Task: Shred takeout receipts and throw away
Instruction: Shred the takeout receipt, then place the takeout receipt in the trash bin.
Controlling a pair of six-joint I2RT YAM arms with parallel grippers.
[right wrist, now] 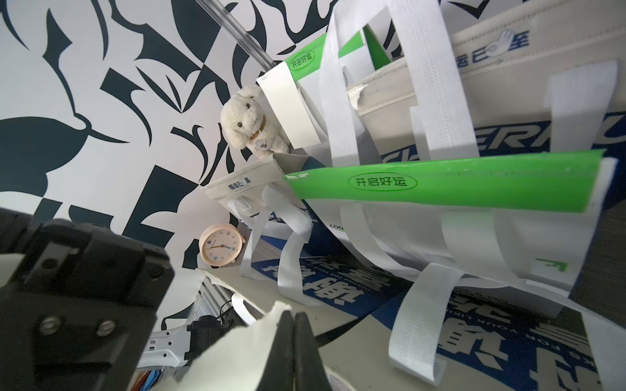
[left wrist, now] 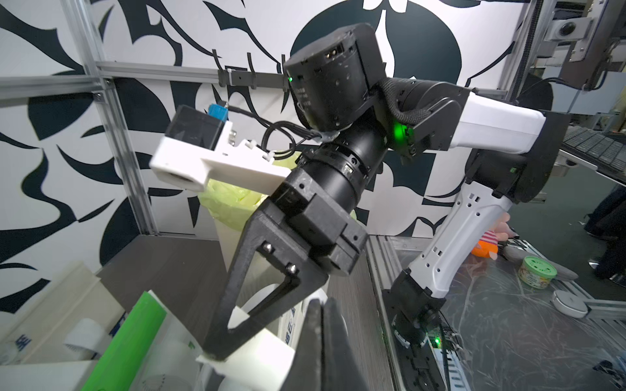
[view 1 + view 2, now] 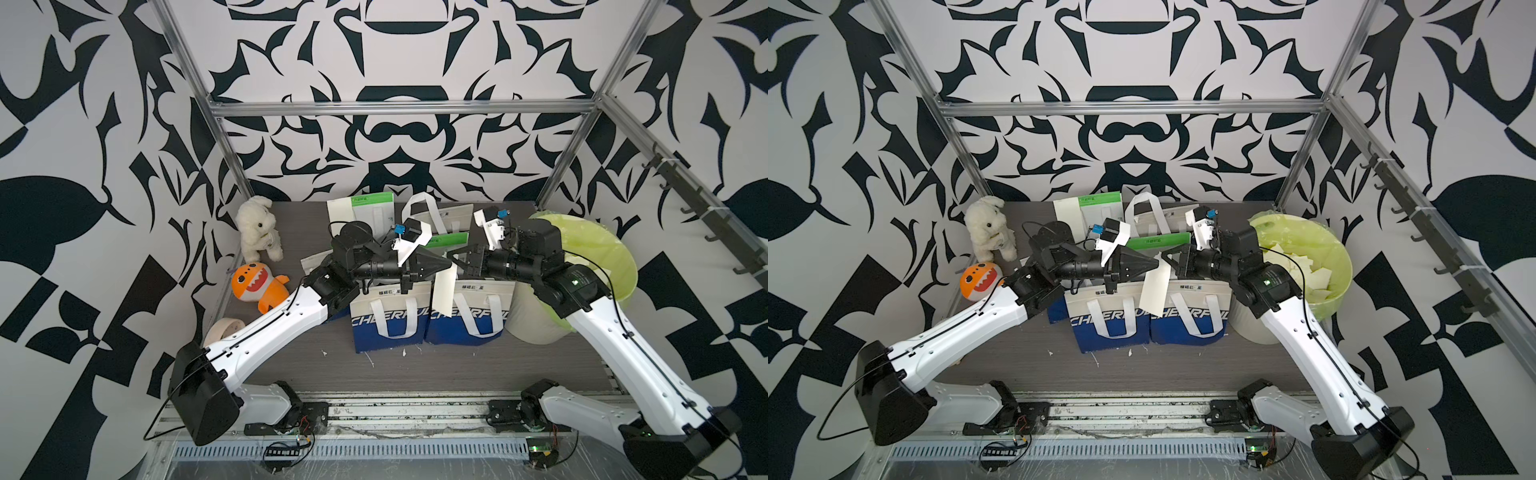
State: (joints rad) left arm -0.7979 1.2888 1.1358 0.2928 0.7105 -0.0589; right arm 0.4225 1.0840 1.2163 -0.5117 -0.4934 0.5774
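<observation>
Black-and-white swirly walls stood around a dark grey tabletop (image 3: 415,365). Both arms met in the middle, up over two blue-and-cream bags (image 3: 390,316). The left gripper (image 3: 445,264) and the right gripper (image 3: 456,258) pointed at each other, tips almost touching. Each one's jaws were pinched tight on the top edge of one takeout receipt (image 3: 444,293). It hung down in the air in front of the bags, tilted a little. In both wrist views the jaws were closed flat on the cream paper. Another receipt (image 3: 338,212) lay against a green-topped bag (image 3: 372,208) at the back. Torn pieces (image 3: 1304,270) lay inside the bin (image 3: 1325,245) with the yellow-green liner, at the right side of the tabletop. A white plush dog (image 3: 257,228) and an orange plush shark (image 3: 253,284) sat at the left side. A small round clock (image 1: 222,245) stood near the shark.
</observation>
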